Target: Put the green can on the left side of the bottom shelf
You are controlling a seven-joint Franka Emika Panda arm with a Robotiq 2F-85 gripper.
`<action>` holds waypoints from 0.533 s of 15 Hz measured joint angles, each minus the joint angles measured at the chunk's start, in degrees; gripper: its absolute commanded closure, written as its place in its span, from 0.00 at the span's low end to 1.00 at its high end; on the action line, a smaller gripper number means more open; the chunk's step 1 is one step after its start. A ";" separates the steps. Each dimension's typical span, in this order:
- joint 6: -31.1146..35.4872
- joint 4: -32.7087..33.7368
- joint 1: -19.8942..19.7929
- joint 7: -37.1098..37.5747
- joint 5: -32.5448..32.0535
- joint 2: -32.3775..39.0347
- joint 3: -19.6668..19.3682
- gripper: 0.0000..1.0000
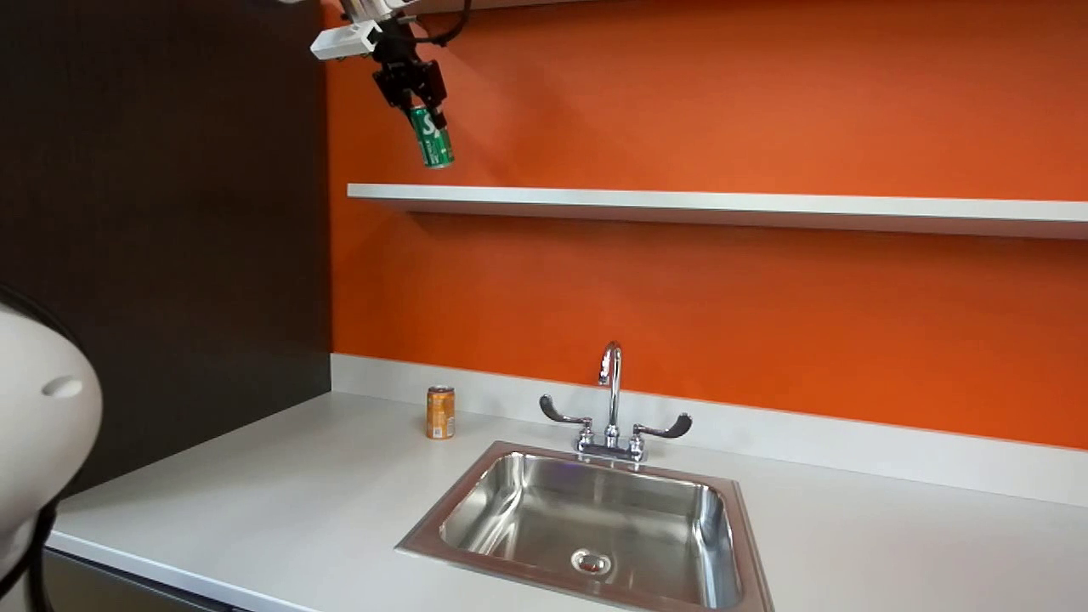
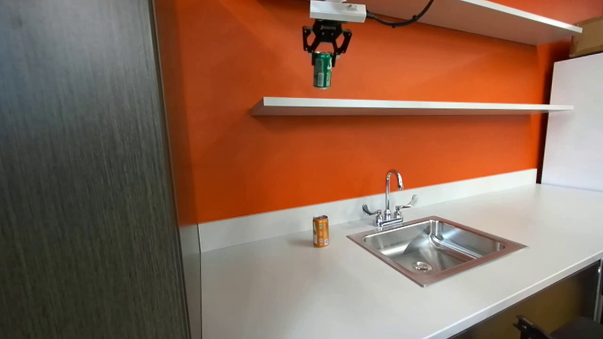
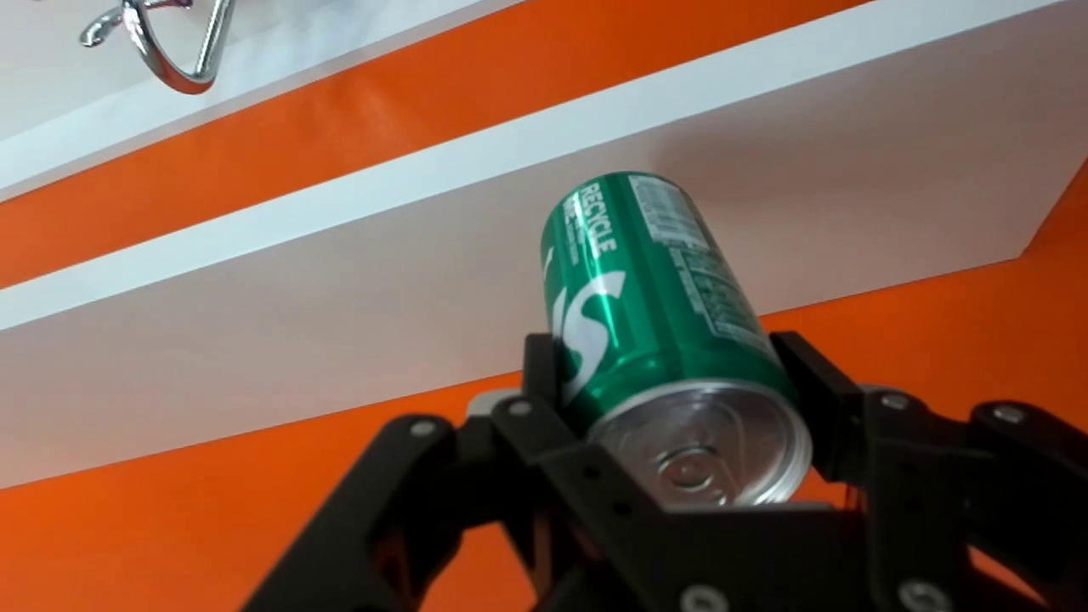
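Note:
My gripper (image 1: 425, 117) is shut on the green can (image 1: 435, 146), with one finger on each side near its silvery top. In an exterior view the can (image 2: 322, 75) hangs below the gripper (image 2: 324, 60), bottom end down. It is above the left part of the bottom shelf (image 2: 400, 107), with a visible gap to the board. In an exterior view the bottom shelf (image 1: 680, 201) shows its front edge and underside. In the wrist view the can (image 3: 646, 272) lies between the fingers (image 3: 663, 353), over the shelf's upper face (image 3: 357, 314).
An upper shelf (image 2: 471, 21) is above, close to the arm. A dark panel (image 1: 170, 212) stands at the left. Below are an orange can (image 1: 440, 413), a faucet (image 1: 613, 391) and a steel sink (image 1: 752, 544) in the white countertop (image 1: 255, 510).

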 measured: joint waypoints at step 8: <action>-6.05 11.23 6.03 0.00 -0.82 8.54 -3.15 0.61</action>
